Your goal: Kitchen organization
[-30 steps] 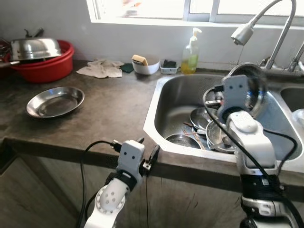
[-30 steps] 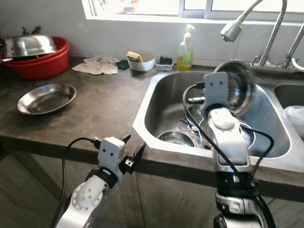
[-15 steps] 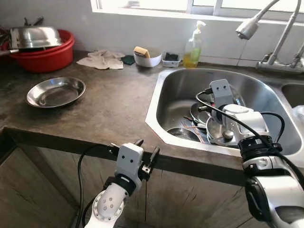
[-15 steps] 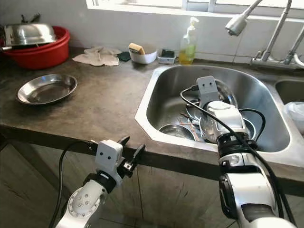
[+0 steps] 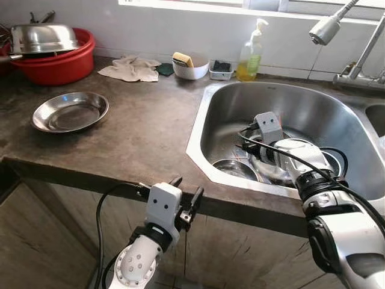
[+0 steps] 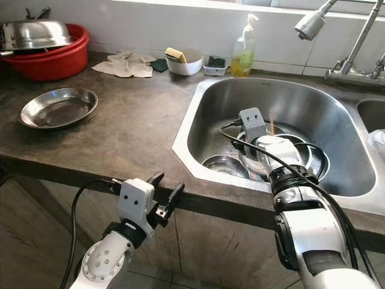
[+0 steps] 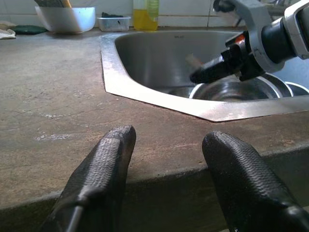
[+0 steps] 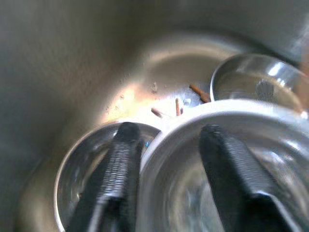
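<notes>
Since the earlier frame the right tool (image 8: 164, 159) has descended from faucet height into the stainless steel sink (image 5: 224, 103). Its fingers are spread astride the rim of a round steel bowl (image 8: 227, 159) among stacked steel dishes. The left tool (image 7: 166, 169), released, sits at the dark stone worktop (image 5: 144, 126) near edge. A shallow steel plate (image 5: 70, 112) lies far left.

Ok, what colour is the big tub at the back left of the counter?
The tub is red, with a steel bowl on it; clearest in the left eye view.
</notes>
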You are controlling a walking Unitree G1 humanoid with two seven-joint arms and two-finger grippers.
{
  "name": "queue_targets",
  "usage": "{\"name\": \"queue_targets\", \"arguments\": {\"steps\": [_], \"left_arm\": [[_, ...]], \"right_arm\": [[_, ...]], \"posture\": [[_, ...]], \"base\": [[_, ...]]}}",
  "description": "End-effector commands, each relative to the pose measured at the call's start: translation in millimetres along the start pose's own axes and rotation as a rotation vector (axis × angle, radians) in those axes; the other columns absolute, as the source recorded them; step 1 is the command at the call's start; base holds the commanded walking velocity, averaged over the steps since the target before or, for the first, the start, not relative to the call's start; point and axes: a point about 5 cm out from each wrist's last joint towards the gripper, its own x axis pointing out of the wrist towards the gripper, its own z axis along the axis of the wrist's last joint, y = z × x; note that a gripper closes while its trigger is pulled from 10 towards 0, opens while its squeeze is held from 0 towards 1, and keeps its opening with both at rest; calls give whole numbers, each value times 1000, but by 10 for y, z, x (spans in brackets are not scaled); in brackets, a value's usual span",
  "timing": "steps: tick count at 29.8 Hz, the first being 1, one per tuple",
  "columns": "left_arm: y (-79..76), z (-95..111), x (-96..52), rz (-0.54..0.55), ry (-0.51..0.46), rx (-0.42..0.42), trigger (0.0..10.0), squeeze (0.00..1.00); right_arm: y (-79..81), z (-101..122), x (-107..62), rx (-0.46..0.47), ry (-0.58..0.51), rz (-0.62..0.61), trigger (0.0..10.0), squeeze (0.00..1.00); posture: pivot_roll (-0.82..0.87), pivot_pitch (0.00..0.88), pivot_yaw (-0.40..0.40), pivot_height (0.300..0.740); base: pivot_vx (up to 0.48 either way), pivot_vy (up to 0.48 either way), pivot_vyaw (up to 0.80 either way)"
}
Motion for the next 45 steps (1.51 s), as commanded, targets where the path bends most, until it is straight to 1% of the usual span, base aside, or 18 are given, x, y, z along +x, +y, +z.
{"name": "queue_targets", "arguments": {"steps": [1,3,6,7,10,11,14,16,18,19,21,22,26,28,29,31,33,45], "left_arm": [[11,-68,-16,8,44,7,10000,0],[25,-62,4,11,39,10,10000,0],[29,-64,10,11,39,10,10000,0],[37,-66,22,12,38,12,10000,0],[56,-65,60,15,30,17,10000,0],[56,-65,60,15,30,17,10000,0],[79,-48,108,16,18,21,10000,0],[79,-48,108,16,18,21,10000,0],[91,-42,129,18,12,23,10000,0],[99,-41,148,19,8,24,10000,0],[99,-41,148,19,8,24,10000,0],[102,-37,156,19,5,24,10000,0],[109,-37,166,19,3,25,10000,0],[132,-8,171,24,-10,24,10000,0],[132,-8,171,24,-10,24,10000,0],[149,0,169,28,-15,23,10000,0],[157,-7,171,30,-15,22,10000,0],[160,-22,208,35,-17,14,10000,0]], "right_arm": [[-65,166,-54,0,-74,-23,10000,1000],[-95,275,-109,4,-164,-53,10000,1000],[-98,293,-122,5,-182,-58,10000,1000],[-111,332,-149,-4,-221,-78,10000,0],[-143,476,-343,17,-396,-155,10000,0],[-143,476,-343,17,-396,-155,10000,0],[-118,497,-568,-6,-513,-216,10000,0],[-118,497,-568,-6,-513,-216,10000,0],[-52,424,-698,10,-564,-217,10000,0],[44,304,-830,2,-607,-213,10000,0],[44,304,-830,2,-607,-213,10000,0],[103,239,-890,15,-625,-201,10000,0],[162,172,-950,20,-645,-201,10000,0],[333,-70,-1101,40,-663,-213,10000,0],[333,-70,-1101,40,-663,-213,10000,0],[447,-257,-1195,58,-646,-217,10000,0],[492,-331,-1208,62,-631,-213,10000,0],[613,-360,-1172,106,-620,-209,10000,0]], "posture": [[59,109,-50,740],[59,98,-48,740],[58,94,-47,740],[54,82,-46,740],[48,66,-40,740],[48,66,-40,740],[38,53,-35,740],[38,53,-35,740],[34,47,-33,740],[28,39,-28,740],[28,39,-28,740],[24,33,-26,740],[18,24,-22,740],[18,10,-19,740],[18,10,-19,740],[19,3,-17,740],[17,0,-18,740],[21,0,-18,740]], "base": [[0,0,0],[0,0,0],[0,0,0],[0,0,0],[0,0,0],[0,0,0],[0,0,0],[0,0,0],[0,0,0],[0,0,0],[0,0,0],[0,0,0],[0,0,0],[0,0,0],[0,0,0],[0,0,0],[0,0,0],[0,0,0]]}}
